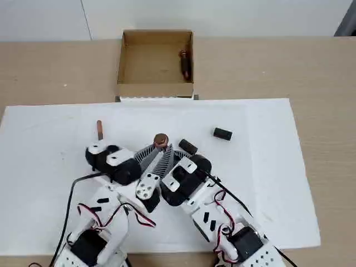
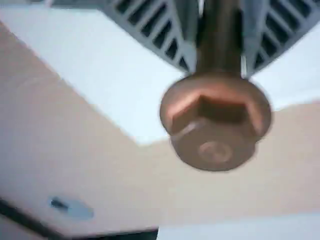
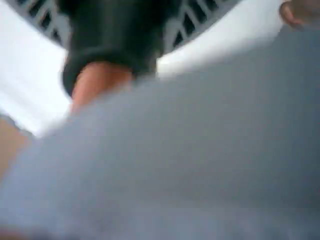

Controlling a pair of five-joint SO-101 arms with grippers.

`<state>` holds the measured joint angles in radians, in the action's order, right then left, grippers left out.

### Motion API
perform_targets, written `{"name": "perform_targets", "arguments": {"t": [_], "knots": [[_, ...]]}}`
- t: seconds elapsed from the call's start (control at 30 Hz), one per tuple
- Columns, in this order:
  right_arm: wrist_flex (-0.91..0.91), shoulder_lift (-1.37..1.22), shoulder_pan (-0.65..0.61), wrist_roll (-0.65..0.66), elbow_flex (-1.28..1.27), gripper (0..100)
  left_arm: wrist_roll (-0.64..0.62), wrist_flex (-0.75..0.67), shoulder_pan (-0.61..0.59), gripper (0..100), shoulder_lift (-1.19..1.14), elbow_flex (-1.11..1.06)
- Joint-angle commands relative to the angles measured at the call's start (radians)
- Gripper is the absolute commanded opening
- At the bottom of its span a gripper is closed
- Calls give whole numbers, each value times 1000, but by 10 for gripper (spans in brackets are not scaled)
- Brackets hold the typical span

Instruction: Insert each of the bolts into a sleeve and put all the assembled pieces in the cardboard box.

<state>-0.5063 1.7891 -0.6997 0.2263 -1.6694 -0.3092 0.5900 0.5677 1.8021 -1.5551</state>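
While left hand (image 1: 159, 149) grips bolt (image 2: 216, 122), sleeve (image 3: 115, 40) partly covered

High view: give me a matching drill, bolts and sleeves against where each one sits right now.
1 loose bolt
2 loose sleeve
3 assembled piece
4 gripped bolt

A in the box
B in the left gripper
C on the sheet, image left of the grippers
D on the sheet, image right of the grippers

Pairs: 1-C, 2-D, 3-A, 4-B
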Motion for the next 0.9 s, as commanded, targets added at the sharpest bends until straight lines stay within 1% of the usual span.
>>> {"name": "perform_targets", "arguments": {"t": [0.0, 0.27, 0.5, 0.57, 0.7, 0.77, 0.87], "knots": [[-2, 19, -10, 9, -14, 3, 35, -2, 32, 5, 11, -24], [-2, 19, -8, 9, -14, 3, 41, -2, 31, 5, 11, -79], [-2, 19, -8, 9, -14, 3, 43, 0, 18, 9, 11, -82], [-2, 19, -8, 9, -14, 3, 44, 0, 0, 41, 11, -82], [-2, 19, -8, 9, -14, 3, 124, 5, -48, 147, 9, -82], [-2, 19, -8, 9, -14, 3, 146, 5, -71, 167, 9, -82], [-2, 19, -8, 9, -14, 3, 164, 5, -92, 169, 9, -79]]}}
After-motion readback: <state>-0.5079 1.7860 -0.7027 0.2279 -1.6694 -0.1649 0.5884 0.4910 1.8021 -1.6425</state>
